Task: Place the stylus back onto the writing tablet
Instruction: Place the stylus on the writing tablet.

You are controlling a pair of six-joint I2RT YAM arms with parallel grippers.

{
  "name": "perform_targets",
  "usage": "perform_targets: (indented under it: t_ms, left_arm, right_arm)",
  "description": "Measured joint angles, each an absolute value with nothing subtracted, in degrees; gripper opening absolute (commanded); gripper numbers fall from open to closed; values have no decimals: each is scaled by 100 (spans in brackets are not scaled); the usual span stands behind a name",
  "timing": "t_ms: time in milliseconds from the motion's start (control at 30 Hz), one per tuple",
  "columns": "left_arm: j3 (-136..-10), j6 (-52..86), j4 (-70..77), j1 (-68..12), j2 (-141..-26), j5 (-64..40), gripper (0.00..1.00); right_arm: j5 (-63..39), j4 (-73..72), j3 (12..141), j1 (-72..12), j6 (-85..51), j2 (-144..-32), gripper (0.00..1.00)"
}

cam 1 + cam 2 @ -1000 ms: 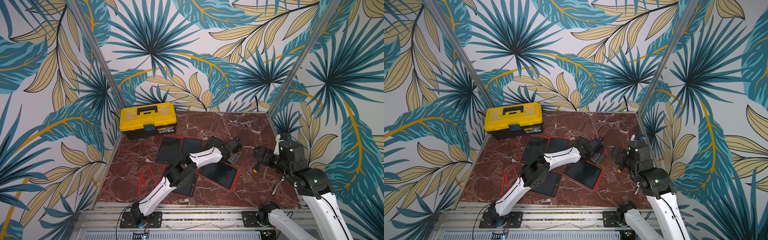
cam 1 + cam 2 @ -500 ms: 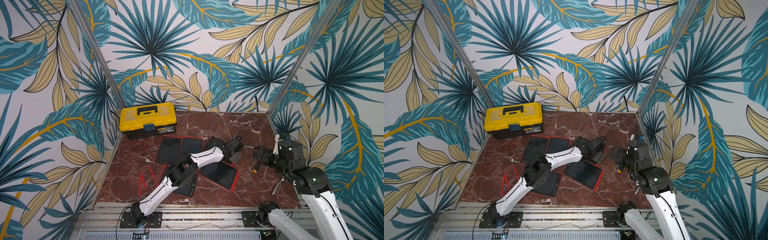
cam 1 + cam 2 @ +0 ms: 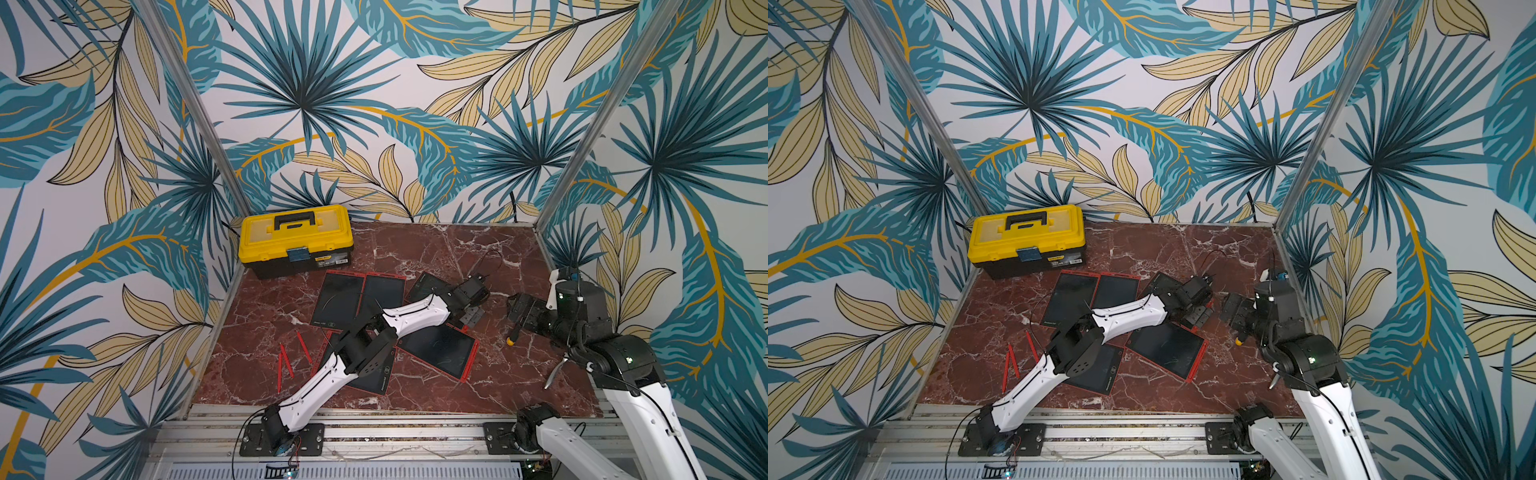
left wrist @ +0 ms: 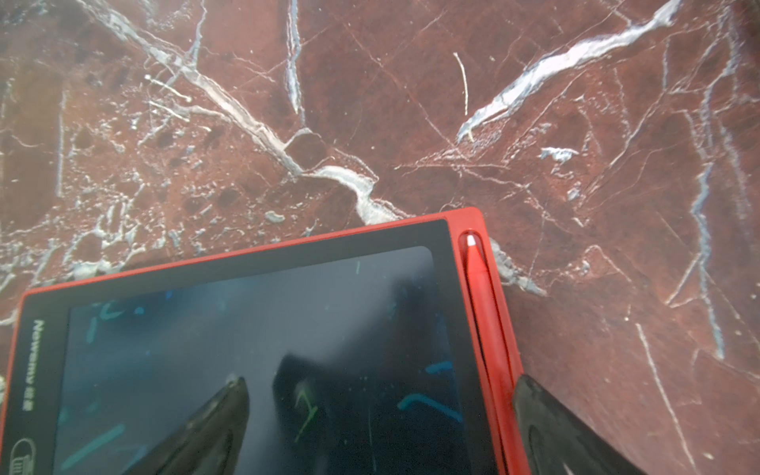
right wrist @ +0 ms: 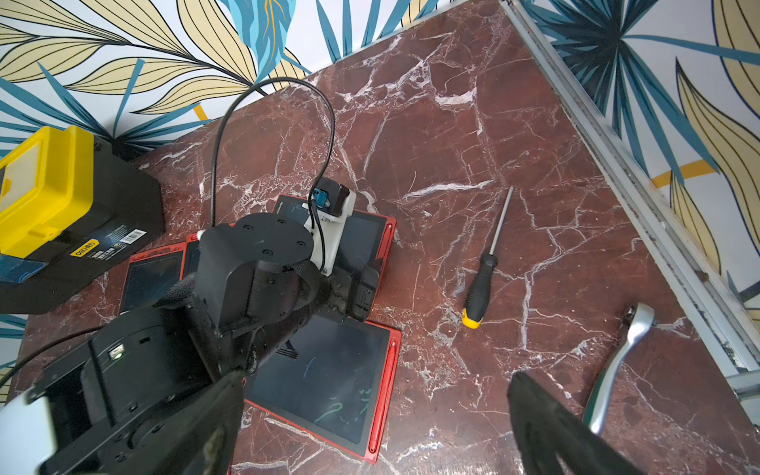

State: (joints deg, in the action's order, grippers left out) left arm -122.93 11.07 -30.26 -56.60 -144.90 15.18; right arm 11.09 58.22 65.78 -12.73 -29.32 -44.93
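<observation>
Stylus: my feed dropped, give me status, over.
Left gripper open over writing tablet. Right gripper open, empty. Stylus lies in tablet's side slot. Screwdriver lies apart, nothing blocking.
</observation>
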Motion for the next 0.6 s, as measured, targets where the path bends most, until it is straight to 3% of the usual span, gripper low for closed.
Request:
perform_targets:
  t_ms: [133, 400, 500, 600]
  left_arm:
    - [-12322, 1170, -3087, -5655, -14488, 1376, 87]
    - [-12376, 1225, -3291, -5605, -14398, 353, 47]
    - [-12376, 1219, -3315, -5575, -14296, -73, 27]
    - [-12376, 1229, -3326, -5540, -14197, -419, 15]
  right_arm:
    - [1107, 5839, 6578, -1273, -2932, -4488, 100]
    - [1085, 5850, 6578, -1273, -2932, -4429, 100]
    - [1068, 5861, 6578, -1273, -2932, -4390, 99]
    - [1066, 5863, 6578, -1273, -2932, -4366, 99]
